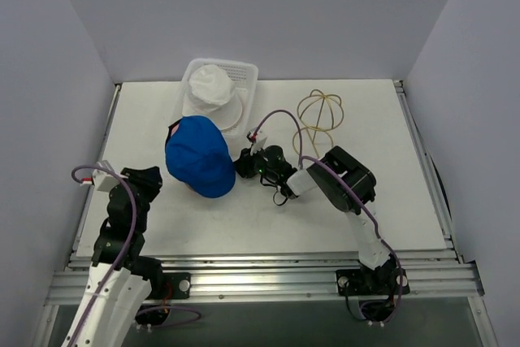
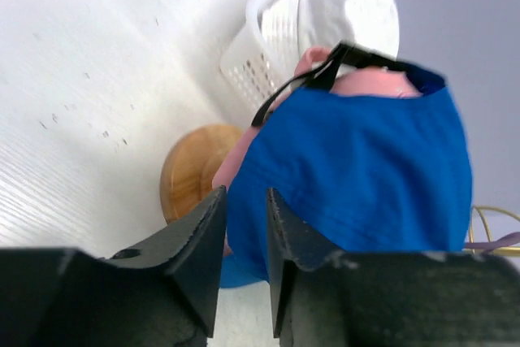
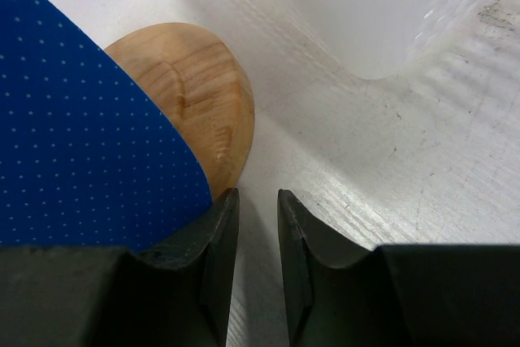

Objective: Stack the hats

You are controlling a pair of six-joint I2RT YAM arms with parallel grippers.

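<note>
The royal blue cap (image 1: 200, 158) sits on top of the pink cap (image 2: 370, 81), both on a round wooden stand (image 2: 188, 170). The off-white floppy hat (image 1: 211, 88) lies in and over the white mesh basket (image 1: 245, 71) behind them. My left gripper (image 1: 153, 178) is just left of the blue cap, its jaws nearly together and empty in the left wrist view (image 2: 245, 194). My right gripper (image 1: 242, 165) is low by the cap's right side. In its wrist view (image 3: 258, 194) the jaws are nearly together and empty, over the table beside the stand (image 3: 195, 87) and blue brim (image 3: 73, 136).
A gold wire dome frame (image 1: 319, 111) stands at the back right of the table. The basket's corner (image 3: 370, 22) is close ahead of the right gripper. White walls enclose the table on three sides.
</note>
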